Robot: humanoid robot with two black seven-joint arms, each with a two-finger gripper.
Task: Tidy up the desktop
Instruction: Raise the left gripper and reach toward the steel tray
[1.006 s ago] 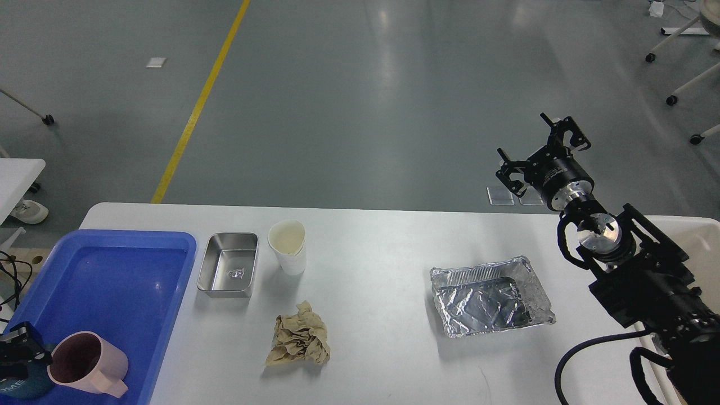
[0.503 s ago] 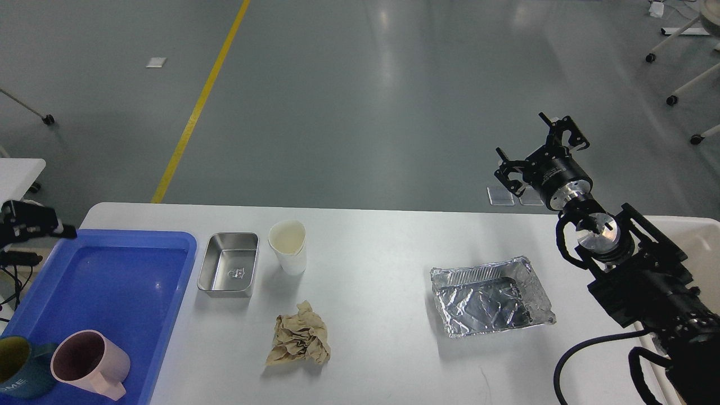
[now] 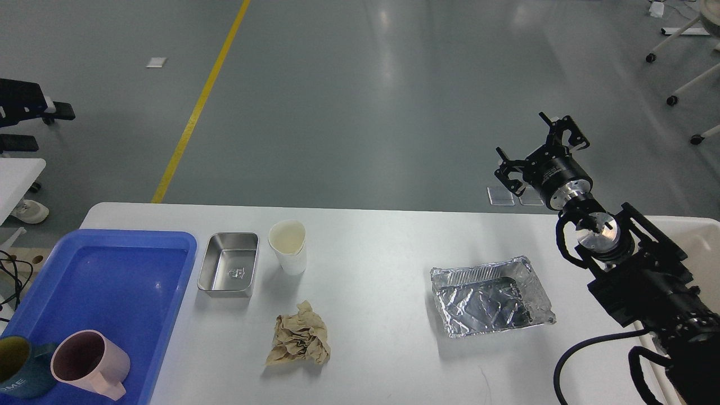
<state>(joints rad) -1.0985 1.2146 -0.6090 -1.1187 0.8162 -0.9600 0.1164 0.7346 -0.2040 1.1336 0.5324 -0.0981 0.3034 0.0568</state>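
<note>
Left pincer risen far-left, off desktop (jaws unclear).

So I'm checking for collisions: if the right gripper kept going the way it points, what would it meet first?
The right gripper points up and away past the desktop; the way looks free, though depth is unclear.

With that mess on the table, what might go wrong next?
The thin white paper cup stands close beside the shiny metal box; a reach for either may knock the cup over. The crinkled foil tray looks flimsy and might crumple when gripped. The crumpled brown paper wad is light and may slide away.
</note>
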